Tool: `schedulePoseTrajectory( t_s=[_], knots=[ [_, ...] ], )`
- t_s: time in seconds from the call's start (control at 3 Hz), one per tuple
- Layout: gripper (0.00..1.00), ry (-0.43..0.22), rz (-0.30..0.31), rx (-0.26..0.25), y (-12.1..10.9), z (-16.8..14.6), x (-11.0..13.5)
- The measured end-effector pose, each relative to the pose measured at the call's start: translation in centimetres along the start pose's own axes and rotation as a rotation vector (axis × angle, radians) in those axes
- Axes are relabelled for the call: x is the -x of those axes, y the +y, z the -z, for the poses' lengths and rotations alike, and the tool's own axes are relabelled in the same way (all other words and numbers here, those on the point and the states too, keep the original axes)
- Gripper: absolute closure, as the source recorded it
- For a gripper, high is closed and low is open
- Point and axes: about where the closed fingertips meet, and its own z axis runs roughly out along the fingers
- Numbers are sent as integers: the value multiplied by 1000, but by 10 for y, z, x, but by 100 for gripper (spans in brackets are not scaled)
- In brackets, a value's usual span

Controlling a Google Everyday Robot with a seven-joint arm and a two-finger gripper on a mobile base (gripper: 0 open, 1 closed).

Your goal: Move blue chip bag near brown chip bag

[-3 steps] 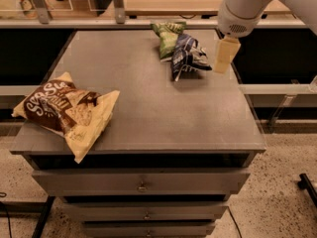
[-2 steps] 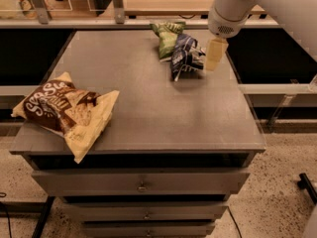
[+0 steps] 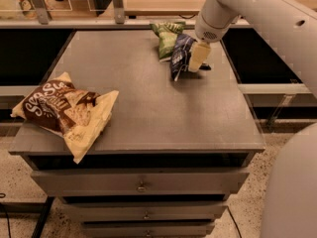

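Note:
The blue chip bag (image 3: 179, 56), small, dark navy and glossy, stands on the far right part of the grey cabinet top (image 3: 148, 98). My gripper (image 3: 197, 58) hangs from the white arm directly against the bag's right side and touches it. The brown chip bag (image 3: 64, 110), large with white lettering and cream edges, lies at the front left corner of the top, far from the blue bag and the gripper.
A small green snack bag (image 3: 167, 36) lies just behind and left of the blue bag, touching it. The cabinet has drawers (image 3: 141, 185) below its front edge. A shelf rail with posts (image 3: 117, 4) runs behind the top.
My gripper has moved left and slightly down, from beside the blue chip bag to pressing against it. The blue bag has not visibly moved. The brown bag has not moved.

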Motion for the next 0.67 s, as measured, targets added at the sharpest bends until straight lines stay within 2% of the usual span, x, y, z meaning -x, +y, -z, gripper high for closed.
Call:
schedulePoseTrajectory(
  t_s=[0.33,0.67],
  knots=[
    [41,-54,-15,38,5,-14,7],
    [64,-100,-5,74,13,-12,15]
  ],
)
